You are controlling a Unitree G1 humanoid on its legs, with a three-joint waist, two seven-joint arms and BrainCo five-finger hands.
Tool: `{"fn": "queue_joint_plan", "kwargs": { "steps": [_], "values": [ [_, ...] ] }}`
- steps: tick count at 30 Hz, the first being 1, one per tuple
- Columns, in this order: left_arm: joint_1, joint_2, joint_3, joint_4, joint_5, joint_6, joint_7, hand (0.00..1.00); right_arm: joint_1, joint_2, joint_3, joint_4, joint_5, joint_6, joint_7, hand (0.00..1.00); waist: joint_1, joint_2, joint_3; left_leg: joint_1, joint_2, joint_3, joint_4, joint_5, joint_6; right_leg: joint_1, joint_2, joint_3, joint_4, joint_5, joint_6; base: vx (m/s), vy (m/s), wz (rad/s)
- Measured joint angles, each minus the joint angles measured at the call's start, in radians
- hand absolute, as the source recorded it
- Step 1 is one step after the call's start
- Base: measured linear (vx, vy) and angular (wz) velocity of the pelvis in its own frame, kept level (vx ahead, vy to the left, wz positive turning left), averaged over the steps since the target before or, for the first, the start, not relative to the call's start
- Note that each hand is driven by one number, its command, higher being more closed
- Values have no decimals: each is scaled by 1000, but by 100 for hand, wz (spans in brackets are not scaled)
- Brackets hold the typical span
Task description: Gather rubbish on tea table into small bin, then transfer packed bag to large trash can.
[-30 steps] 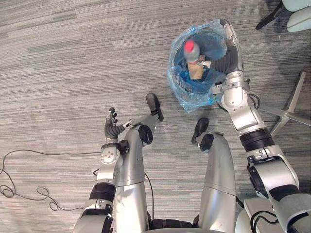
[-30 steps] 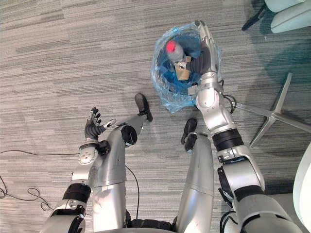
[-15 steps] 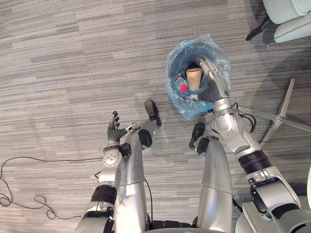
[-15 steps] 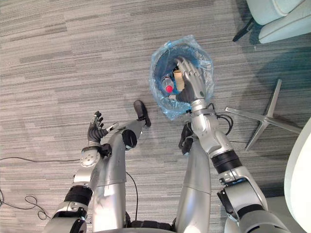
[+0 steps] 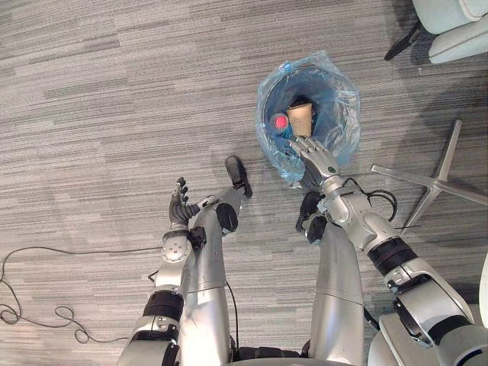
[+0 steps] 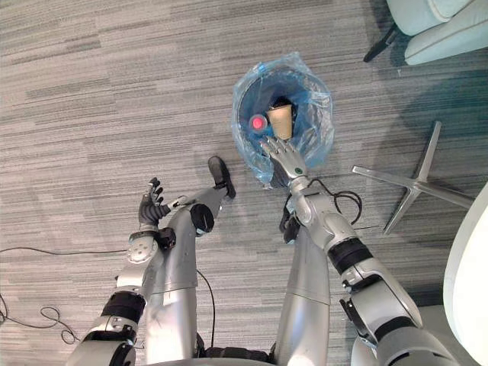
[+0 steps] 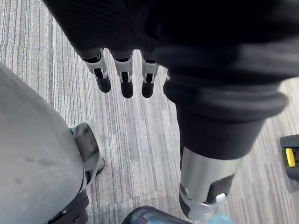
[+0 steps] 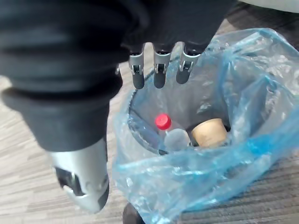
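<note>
A small bin lined with a blue plastic bag [image 5: 335, 130] stands on the carpet ahead of me. Inside it lie a bottle with a red cap [image 5: 280, 122] and a tan paper cup [image 5: 301, 118], seen again as the red cap [image 8: 162, 122] and the cup [image 8: 209, 132] in the right wrist view. My right hand [image 5: 311, 155] hovers at the bag's near rim, fingers straight and open, holding nothing. My left hand [image 5: 179, 204] hangs open over the carpet at the lower left, well away from the bin. Its fingers [image 7: 122, 79] are straight and hold nothing.
A chair's metal star base [image 5: 438, 177] lies on the carpet right of the bin. Pale upholstered seats [image 5: 450, 27] stand at the far right corner. Grey striped carpet [image 5: 114, 99] stretches wide to the left.
My right hand has drawn back toward me, from above the bin's right side to its near rim. The cup and bottle have settled in the bin. The camera shifted slightly.
</note>
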Motion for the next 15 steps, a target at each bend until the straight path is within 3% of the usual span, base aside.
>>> {"fn": "queue_joint_plan", "kwargs": {
  "steps": [8,9,15],
  "values": [
    [-18,32,-10,-1,-5,-17,0,0,-74,-11,43,131,-18,11,16,0,-1,0,0,-53,0,-8,11,3,2,-46,-5,-11,12,-1,-1,11,-38,2],
    [-18,34,-11,-3,-7,-21,0,0,-85,-14,49,150,-25,21,18,100,0,0,0,-59,0,-9,14,3,2,-54,-6,-12,17,-3,-3,-9,-33,3],
    [-19,44,-13,-11,-19,-23,1,0,-131,-15,60,236,-44,49,16,100,-1,0,0,-78,-5,-9,14,4,-1,-75,-12,-11,29,-4,-5,-19,-21,3]
  ]
}}
